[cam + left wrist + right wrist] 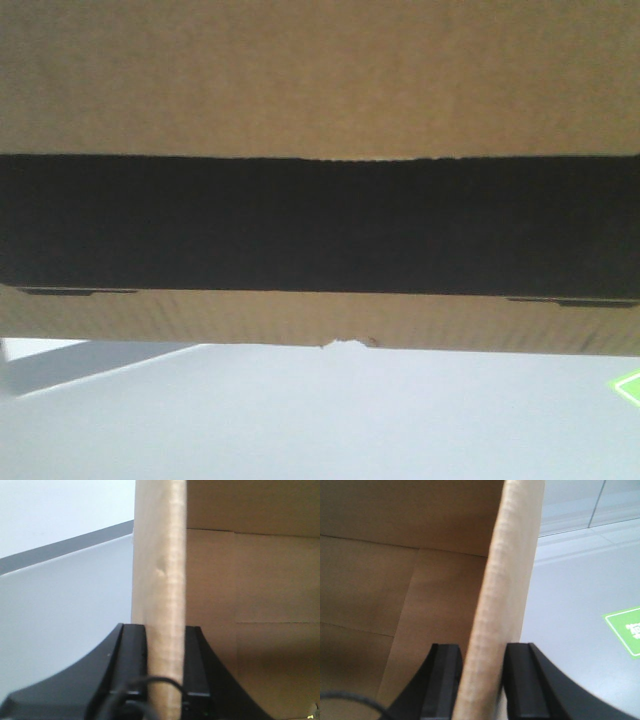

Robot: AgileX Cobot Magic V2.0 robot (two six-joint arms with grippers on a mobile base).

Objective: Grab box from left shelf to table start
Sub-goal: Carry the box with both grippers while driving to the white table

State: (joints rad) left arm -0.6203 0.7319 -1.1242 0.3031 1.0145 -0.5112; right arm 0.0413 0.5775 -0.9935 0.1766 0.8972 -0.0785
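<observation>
Down at the bottom of the left wrist view, my left fingers are closed nearly all the way, pinching one cardboard wall of the box. One black pad sits on the outside face and one on the inside, both pressed flat against it. A thin black cable loops across in front of the wall's edge down there.

Same deal on the other side. At the bottom of the right wrist view, my right fingers are squeezed onto the opposite wall, which runs up the middle of the frame and leans a bit to the right. So both sets have hold of the box, one wall each, with only the thickness of the cardboard between the pads.

Moving out from there, the plain brown inside of the box fills the right half of the left wrist view and the left half of the right wrist view, fold lines showing. In the front-facing view the box takes up the upper two thirds of the frame, and its wide black panel runs edge to edge across the middle. Along the bottom of that frame is the white floor, with a corner of a green sticker at the right edge. Can't tell if the box's underside is resting on anything or hanging free.
</observation>
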